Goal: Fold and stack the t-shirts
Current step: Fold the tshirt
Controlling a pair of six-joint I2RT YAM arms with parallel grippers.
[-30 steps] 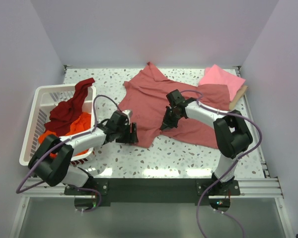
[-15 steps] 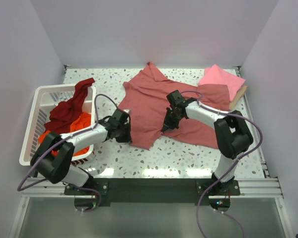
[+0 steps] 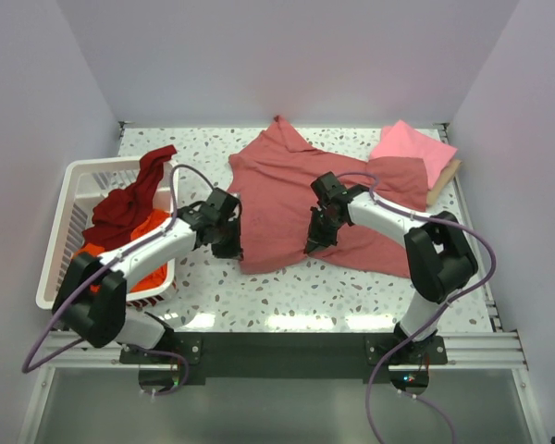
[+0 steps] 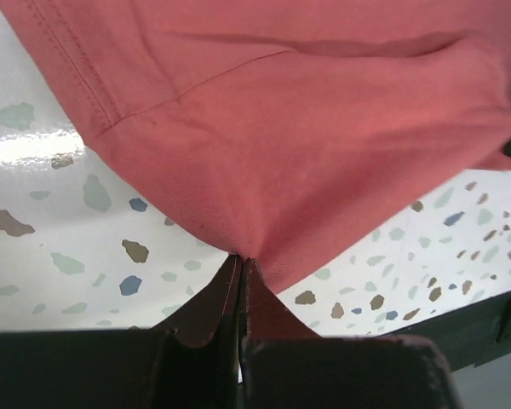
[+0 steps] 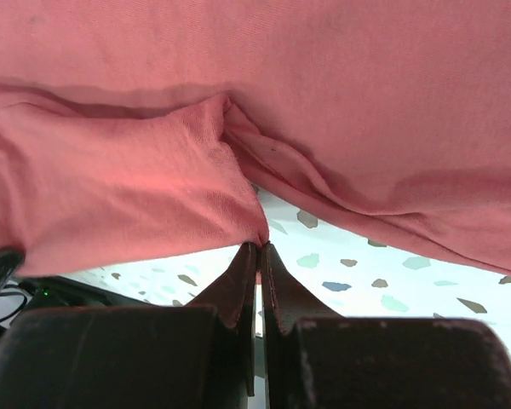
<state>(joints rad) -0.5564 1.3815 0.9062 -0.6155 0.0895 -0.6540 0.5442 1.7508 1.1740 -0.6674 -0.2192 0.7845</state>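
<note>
A dusty rose-red t-shirt [image 3: 287, 185] lies spread across the middle of the table. My left gripper [image 3: 229, 242] is shut on its near left hem, and the pinched cloth [image 4: 264, 204] rises off the speckled table in the left wrist view. My right gripper [image 3: 313, 242] is shut on the near edge of the same shirt [image 5: 136, 204], its fingers pinching a bunched fold. A bright pink t-shirt [image 3: 412, 148] lies folded at the back right. A dark maroon t-shirt [image 3: 129, 199] and an orange t-shirt [image 3: 148, 236] sit in the basket.
A white slatted basket [image 3: 69, 194] stands at the left edge of the table. A brown board edge [image 3: 444, 185] shows under the pink shirt at the right. Speckled tabletop [image 3: 351, 287] shows along the front.
My left gripper moved to the shirt's near left hem, closed on it and lifted it. The shirt's front corner lifted and folded. My right gripper stayed shut on the cloth.
</note>
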